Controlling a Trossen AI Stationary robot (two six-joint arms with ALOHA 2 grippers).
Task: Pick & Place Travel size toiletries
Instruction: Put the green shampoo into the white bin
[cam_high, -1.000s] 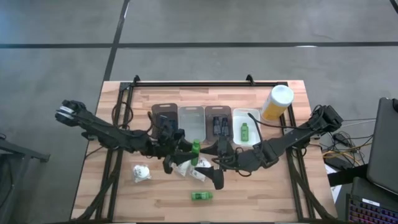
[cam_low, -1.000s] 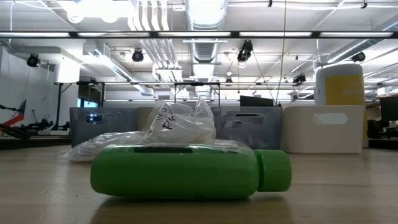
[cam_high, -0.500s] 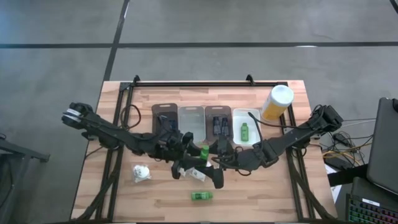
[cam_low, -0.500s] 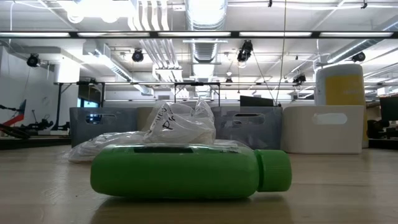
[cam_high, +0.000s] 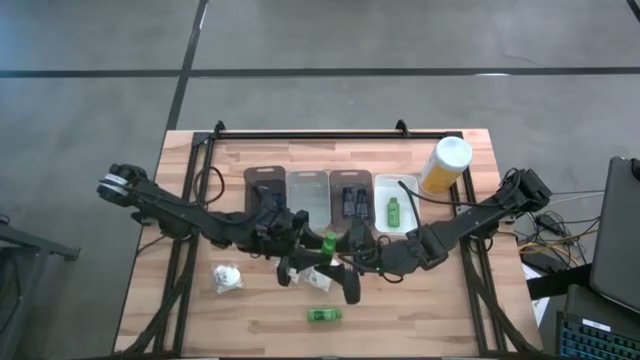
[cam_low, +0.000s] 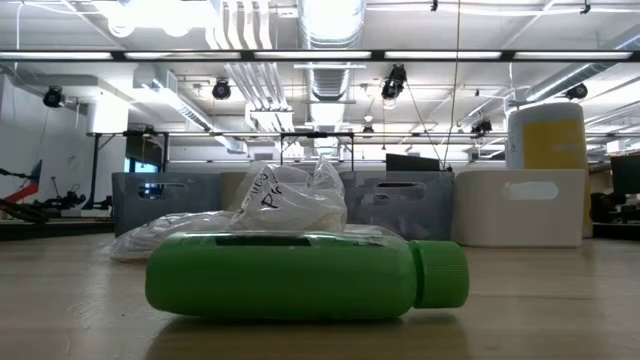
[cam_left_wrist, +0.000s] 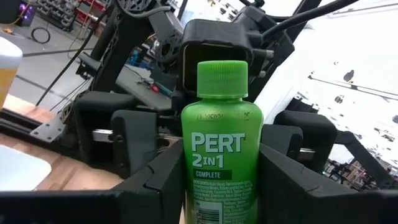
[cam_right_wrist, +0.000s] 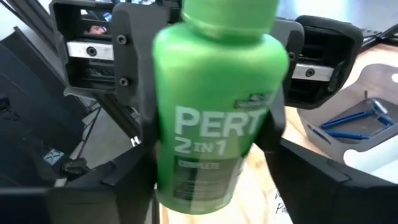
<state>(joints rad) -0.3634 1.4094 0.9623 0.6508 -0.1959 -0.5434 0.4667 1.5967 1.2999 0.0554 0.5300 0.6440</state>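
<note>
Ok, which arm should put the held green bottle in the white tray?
Right. The left end effector grips the green bottle, but the white tray sits on the right arm's side, likely within easier reach.

You've got a bright green bottle (cam_left_wrist: 220, 149) with white "PERT 2IN1" lettering, ribbed green cap on top, sitting between black fingers (cam_left_wrist: 149, 180). Another green bottle (cam_high: 323, 315) lies on the near side of the light wood-plank table (cam_high: 470, 320), and a third green one (cam_high: 394, 210) sits in the white tray (cam_high: 380, 185) at the right. The left trays are dark grey (cam_high: 264, 178) and pale grey (cam_high: 307, 180). The crinkly bundle (cam_high: 226, 278) is white. The tall bottle (cam_high: 443, 167) is yellow with a white cap.
</note>
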